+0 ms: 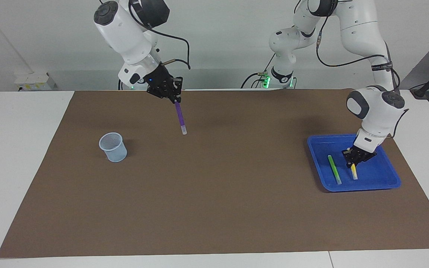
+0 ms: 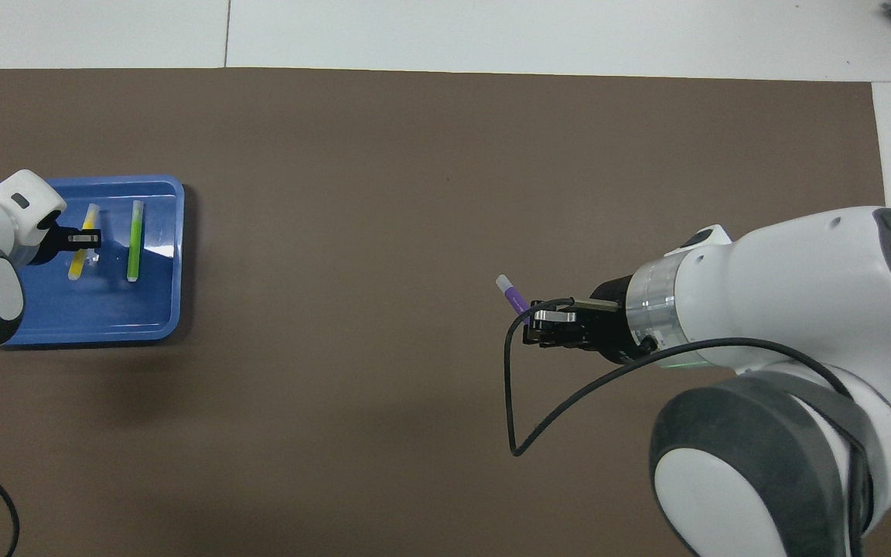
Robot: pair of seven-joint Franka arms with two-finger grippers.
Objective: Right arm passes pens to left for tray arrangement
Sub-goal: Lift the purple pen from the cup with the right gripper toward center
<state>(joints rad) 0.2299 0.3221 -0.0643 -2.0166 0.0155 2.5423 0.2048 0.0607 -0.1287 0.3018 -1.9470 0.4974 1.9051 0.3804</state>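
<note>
High over the mat's middle, my right gripper (image 1: 175, 99) (image 2: 532, 323) is shut on the top of the purple pen (image 1: 180, 117) (image 2: 511, 292). The pen hangs slanted, pale tip down. At the left arm's end of the table, my left gripper (image 1: 352, 163) (image 2: 83, 240) is low inside the blue tray (image 1: 385, 178) (image 2: 105, 325). It is shut on the yellow pen (image 1: 354, 172) (image 2: 76, 267), which tilts with its lower end close to the tray floor. Beside it, the green pen (image 1: 334, 169) (image 2: 134, 240) lies flat in the tray.
A small pale-blue mesh cup (image 1: 113, 147) stands upright on the brown mat (image 1: 214, 208) toward the right arm's end, with nothing showing in it. The right arm hides it in the overhead view. A black cable (image 2: 523, 402) loops below the right wrist.
</note>
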